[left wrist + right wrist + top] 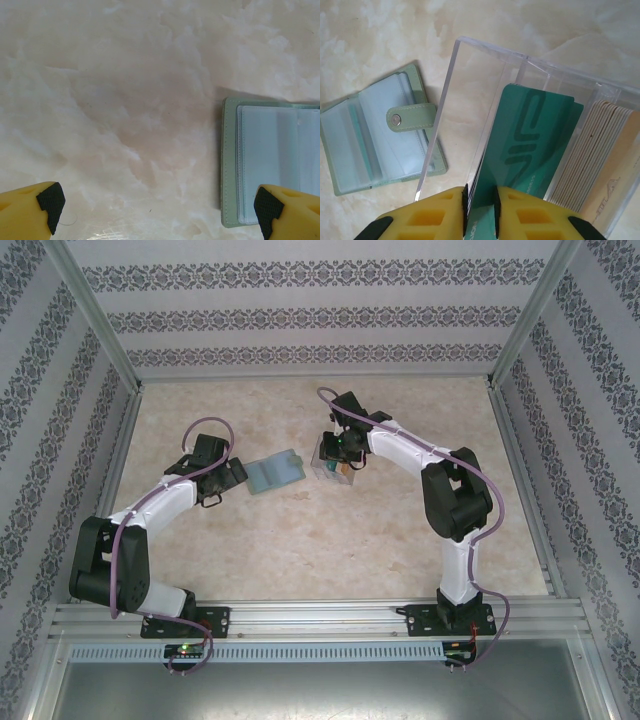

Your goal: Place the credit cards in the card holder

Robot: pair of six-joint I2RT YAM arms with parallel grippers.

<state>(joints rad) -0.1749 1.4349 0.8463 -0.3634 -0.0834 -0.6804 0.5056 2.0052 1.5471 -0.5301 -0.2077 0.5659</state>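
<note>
The right gripper (480, 205) is closing around the near edge of a teal card (530, 145), its black pads still a little apart. That card is standing on edge inside a clear plastic box (485, 50), leaning toward a row of pale beige cards (600, 150) packed upright on its right. The box's transparent walls are rising on both sides of the fingers, hemming them in. In the overhead view the right gripper (340, 452) is reaching down into the box (330, 468), which is sitting about midway between the table's (330, 560) left and right edges.

The card holder (375, 145) is lying open and flat just left of the box, apart from it, its tab clasp (410, 118) folded across the clear sleeves.

The left gripper (157, 202) is hanging wide open above bare table, holding nothing. The card holder (265, 150) is lying just beyond its right fingertip (267, 210). From above, the left gripper (232, 475) is sitting just beside the card holder's (275, 472) left edge, toward the table's left side.
</note>
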